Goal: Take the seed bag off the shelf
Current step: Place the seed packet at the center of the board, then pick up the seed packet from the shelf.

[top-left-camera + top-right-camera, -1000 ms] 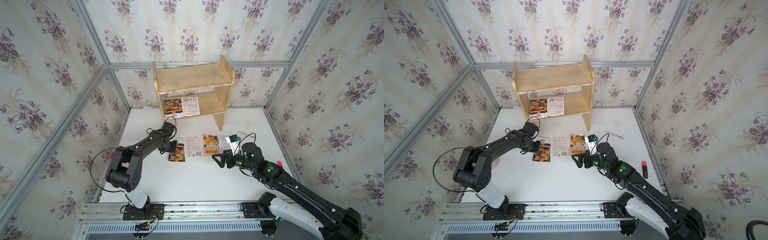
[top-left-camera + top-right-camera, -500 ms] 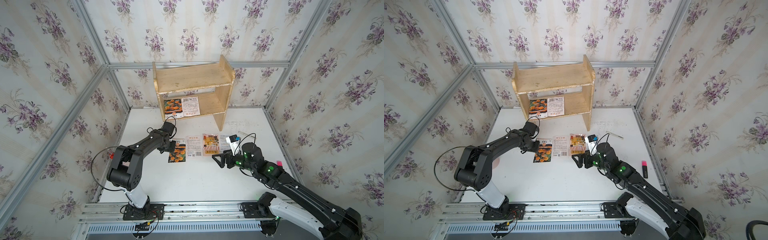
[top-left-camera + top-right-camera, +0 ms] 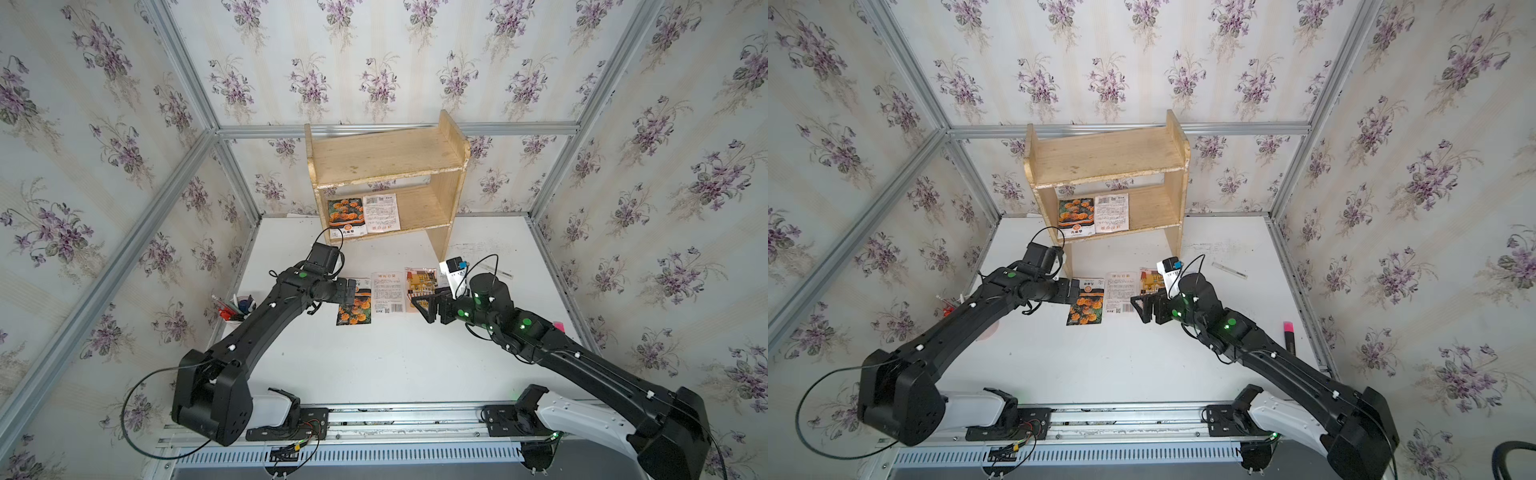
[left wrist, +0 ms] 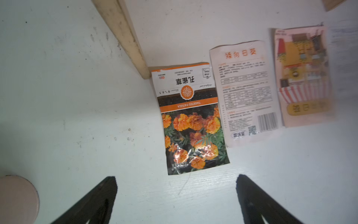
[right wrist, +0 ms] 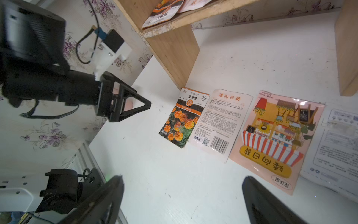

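Seed bag [image 4: 193, 120] lies unheld on table [image 3: 374, 353], left gripper [image 4: 176, 176] and right gripper [image 5: 182, 177] fingers apart (both empty); next reach probably targets packets [image 3: 361, 214] on shelf [image 3: 386, 160].

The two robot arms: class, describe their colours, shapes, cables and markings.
The left arm and right arm are matte black with white base housings, round green stickers and small white dots. Loose black cables loop beside them. Each ends in black, triangular, open-frame jaws.
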You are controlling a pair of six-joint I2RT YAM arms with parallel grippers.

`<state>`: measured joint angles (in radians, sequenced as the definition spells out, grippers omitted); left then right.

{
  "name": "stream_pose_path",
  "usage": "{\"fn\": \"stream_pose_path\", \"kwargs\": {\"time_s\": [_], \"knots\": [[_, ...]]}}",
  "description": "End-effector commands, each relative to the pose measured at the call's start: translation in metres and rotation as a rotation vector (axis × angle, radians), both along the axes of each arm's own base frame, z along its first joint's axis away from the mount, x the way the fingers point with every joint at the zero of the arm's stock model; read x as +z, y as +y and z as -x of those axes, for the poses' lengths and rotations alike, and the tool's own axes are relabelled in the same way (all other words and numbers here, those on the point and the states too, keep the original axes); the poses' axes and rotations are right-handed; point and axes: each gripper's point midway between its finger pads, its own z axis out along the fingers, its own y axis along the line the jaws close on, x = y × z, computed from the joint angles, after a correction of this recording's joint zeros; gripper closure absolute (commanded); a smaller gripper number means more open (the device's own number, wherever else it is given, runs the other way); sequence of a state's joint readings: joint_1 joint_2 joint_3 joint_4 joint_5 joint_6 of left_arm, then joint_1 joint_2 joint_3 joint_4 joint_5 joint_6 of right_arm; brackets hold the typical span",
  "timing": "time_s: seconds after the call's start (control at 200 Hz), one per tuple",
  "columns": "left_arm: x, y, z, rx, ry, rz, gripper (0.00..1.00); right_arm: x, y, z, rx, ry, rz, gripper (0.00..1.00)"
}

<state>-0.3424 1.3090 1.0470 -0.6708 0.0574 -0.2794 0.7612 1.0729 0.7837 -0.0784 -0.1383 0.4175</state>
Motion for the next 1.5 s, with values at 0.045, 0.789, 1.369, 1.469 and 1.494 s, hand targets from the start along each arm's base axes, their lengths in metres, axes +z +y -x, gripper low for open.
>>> {"fn": "stream_pose_path", "kwargs": {"time_s": [0.045, 0.789, 1.369, 1.469, 1.494], "knots": [[0.014, -0.018, 0.024, -0.035, 0.024, 0.122, 0.0, 0.019, 0.012, -0.037, -0.085, -0.1, 0.03, 0.0], [0.11, -0.03, 0.098, -0.188, -0.166, 0.333, 0.0, 0.049, 0.09, -0.18, -0.222, -0.344, 0.249, 0.0], [0.133, -0.01, 0.117, -0.111, -0.297, 0.376, 0.0, 0.024, 0.105, -0.25, -0.248, -0.342, 0.343, 0.0], [0.13, -0.014, 0.116, -0.106, -0.289, 0.409, 0.0, 0.019, 0.107, -0.252, -0.226, -0.334, 0.342, 0.0], [0.131, -0.017, 0.116, -0.113, -0.288, 0.422, 0.0, 0.017, 0.107, -0.252, -0.219, -0.332, 0.346, 0.0]]}}
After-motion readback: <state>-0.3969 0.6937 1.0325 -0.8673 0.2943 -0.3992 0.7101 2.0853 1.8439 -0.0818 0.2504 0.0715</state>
